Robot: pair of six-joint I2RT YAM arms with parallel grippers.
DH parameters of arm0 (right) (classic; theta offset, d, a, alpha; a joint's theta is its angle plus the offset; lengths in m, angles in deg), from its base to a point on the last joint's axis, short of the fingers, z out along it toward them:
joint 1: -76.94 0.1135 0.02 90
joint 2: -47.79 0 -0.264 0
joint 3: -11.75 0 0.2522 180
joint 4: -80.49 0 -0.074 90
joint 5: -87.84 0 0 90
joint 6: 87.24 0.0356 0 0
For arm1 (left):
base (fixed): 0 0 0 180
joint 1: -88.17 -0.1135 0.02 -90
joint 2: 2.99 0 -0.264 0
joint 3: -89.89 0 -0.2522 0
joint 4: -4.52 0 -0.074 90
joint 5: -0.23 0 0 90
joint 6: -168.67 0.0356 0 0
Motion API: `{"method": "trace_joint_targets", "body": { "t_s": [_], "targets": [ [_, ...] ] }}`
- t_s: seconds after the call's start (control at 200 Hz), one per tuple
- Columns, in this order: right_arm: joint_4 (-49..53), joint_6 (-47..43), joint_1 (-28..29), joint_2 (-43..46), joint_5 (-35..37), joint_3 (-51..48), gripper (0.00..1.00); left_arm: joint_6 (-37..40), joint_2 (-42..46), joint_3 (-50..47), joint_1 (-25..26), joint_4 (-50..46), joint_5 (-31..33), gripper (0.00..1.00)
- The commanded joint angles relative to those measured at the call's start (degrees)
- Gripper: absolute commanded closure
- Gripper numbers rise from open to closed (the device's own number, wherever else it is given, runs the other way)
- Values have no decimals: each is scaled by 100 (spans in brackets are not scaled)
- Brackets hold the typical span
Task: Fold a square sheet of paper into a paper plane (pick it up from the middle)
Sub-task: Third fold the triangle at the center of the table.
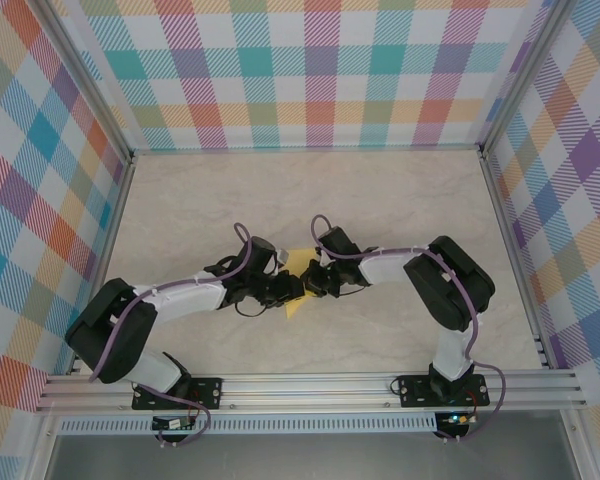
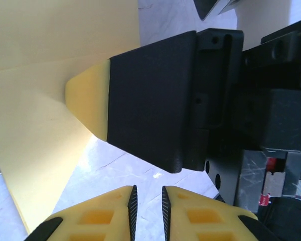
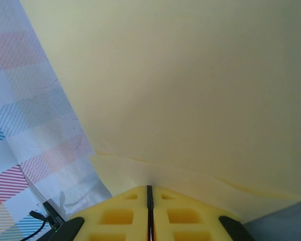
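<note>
Plaid walls (image 1: 320, 70) in many colours are enclosing a pale marbled table (image 1: 400, 200). An aluminium rail (image 1: 310, 385) is running along its near edge and carrying both arm bases.

Item 1, sheet of paper (image 1: 298, 262): yellow, thin, creased.
- It is sitting over the middle of the table, between the two grippers, which are meeting tip to tip there.
- In the left wrist view the sheet of paper (image 2: 35, 100) is spreading across the left side, with a fold line crossing it.
- In the right wrist view the sheet of paper (image 3: 190, 90) is rising broad and flat, with two layers overlapping just above the pads.
- Whether its lower corner is touching the table cannot be told.

Item 2, right gripper (image 1: 318, 280): reaching in from the right.
- In its own view the right gripper (image 3: 149, 193) is pressing its yellow pads fully together and pinching the lower edge of the sheet between them.
- In the left wrist view one of its black fingers (image 2: 150, 100), yellow-tipped, is lying against the sheet.

Item 3, left gripper (image 1: 278, 290): reaching in from the left, just beside the right gripper.
- In its own view the left gripper (image 2: 148, 201) is standing slightly parted, with a narrow slot between the pads.
- The marbled surface is showing through the slot.
- It is gripping nothing, and the sheet is lying just left of its pads.
</note>
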Motion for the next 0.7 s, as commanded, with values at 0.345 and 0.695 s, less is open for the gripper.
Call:
{"method": "trace_joint_targets", "body": {
  "t_s": [0.345, 0.695],
  "targets": [
    [198, 70, 40, -215, 289, -96, 91, -627, -728, -592, 53, 1039, 62, 80],
    [295, 26, 40, -187, 338, -96, 91, -708, -420, -813, 53, 639, 613, 89]
  ]
}}
